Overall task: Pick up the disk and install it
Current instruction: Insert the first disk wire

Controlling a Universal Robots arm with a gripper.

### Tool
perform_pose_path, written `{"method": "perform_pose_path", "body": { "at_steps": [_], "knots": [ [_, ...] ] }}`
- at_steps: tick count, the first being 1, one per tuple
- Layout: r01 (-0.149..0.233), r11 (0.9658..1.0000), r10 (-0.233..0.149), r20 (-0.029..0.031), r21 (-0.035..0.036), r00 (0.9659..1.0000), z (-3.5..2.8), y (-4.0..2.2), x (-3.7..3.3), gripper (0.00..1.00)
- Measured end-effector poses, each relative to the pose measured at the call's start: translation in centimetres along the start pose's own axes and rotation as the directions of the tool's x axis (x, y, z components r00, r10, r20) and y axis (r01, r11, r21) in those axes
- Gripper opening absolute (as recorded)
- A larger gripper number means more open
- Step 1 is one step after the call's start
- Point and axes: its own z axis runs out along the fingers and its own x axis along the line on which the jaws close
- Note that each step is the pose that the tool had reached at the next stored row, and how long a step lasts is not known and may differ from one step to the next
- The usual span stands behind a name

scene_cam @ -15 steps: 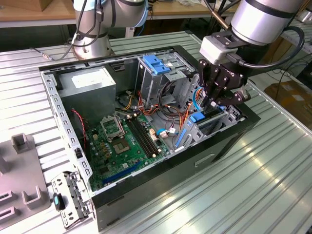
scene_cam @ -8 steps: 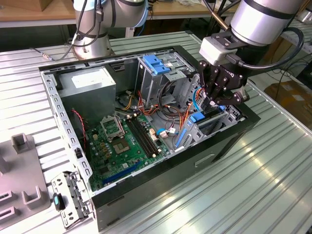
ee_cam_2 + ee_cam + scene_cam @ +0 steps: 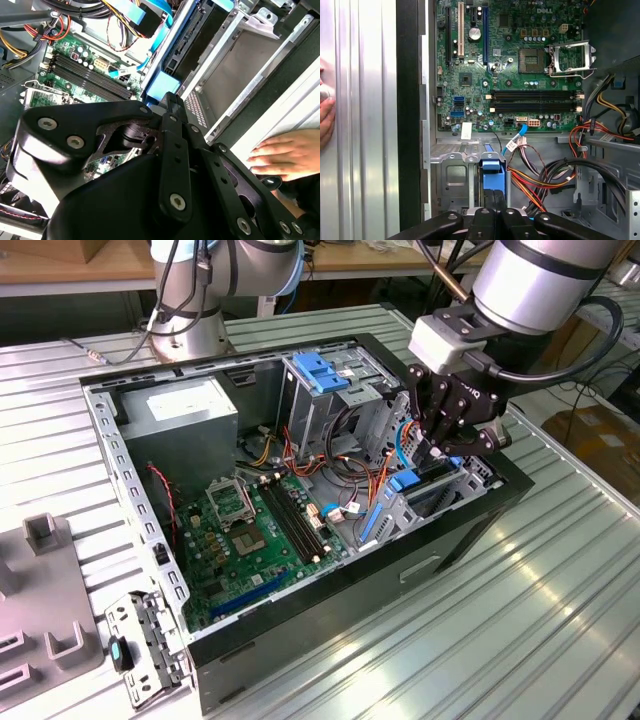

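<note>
**Open computer case with one arm at the drive bay.**

- One black case (image 3: 470, 530) lies on its side, open, on one slatted metal table (image 3: 520, 640).
- One gripper (image 3: 432, 455) reaches into the case at the exterior view's right. In the first wrist view its two fingertips (image 3: 488, 199) are pressed together, side by side, and pinch nothing. They meet the blue end of the disk (image 3: 490, 167).
- One disk, seen also in the exterior view (image 3: 405, 481) and the second wrist view (image 3: 161, 86), stands on edge in a grey metal bay (image 3: 240, 55). It lies between the motherboard and the case's right end, blue frame end toward the gripper.
- One green motherboard (image 3: 510, 60) covers the case floor and carries one processor socket (image 3: 570, 57).
- One grey power supply (image 3: 185, 415) sits in the far corner.
- One grey cage (image 3: 300, 410) with a blue cap stands beside the bay.
- One person's hand (image 3: 282, 152) rests flat on the table just outside the case wall.
- One other arm's base (image 3: 190, 325) stands behind the case.
- On the table at the exterior view's left lie one perforated metal bracket (image 3: 145, 645) and one grey fixture plate (image 3: 40, 610).
</note>
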Motion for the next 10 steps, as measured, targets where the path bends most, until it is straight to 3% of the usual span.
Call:
{"method": "perform_pose_path", "body": {
  "at_steps": [3,10],
  "knots": [
    [0.000,1.0000,0.000,0.0002,0.0000,1.0000,0.02,-0.07,0.00,0.11],
    [0.000,1.0000,0.000,0.0001,0.0000,1.0000,0.02,-1.13,-0.01,0.11]
  ]
}}
